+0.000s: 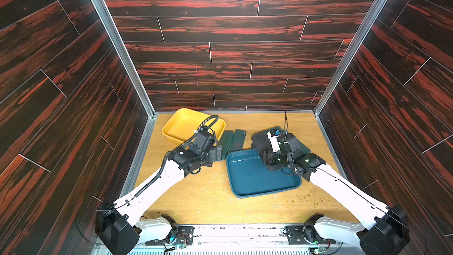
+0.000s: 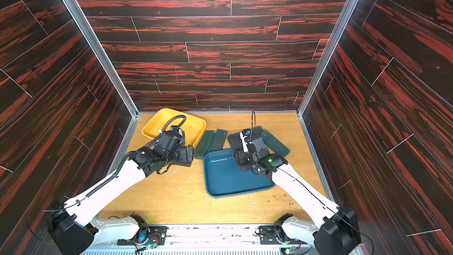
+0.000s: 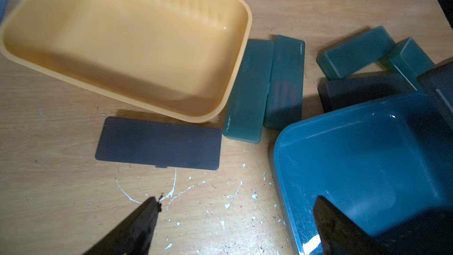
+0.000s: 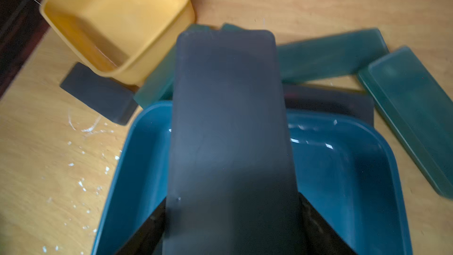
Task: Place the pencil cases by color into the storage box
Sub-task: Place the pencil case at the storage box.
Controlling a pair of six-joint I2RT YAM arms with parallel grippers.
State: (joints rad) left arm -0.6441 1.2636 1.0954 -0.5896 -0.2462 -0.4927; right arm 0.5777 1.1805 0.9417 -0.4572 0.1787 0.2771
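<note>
Gripping a flat black plastic pencil case over the teal rectangular plastic tray, the right hand readies a drop there. Left hand, fingers spread wide and empty, hovers beside that tray, near another black case on the counter.

Two arms with white link shells and black joint housings are seen in both top views. A ribbed black cable conduit is run along the left arm and looped over its wrist. A thin black cable is strung along the right arm, where a green indicator light is lit.
</note>
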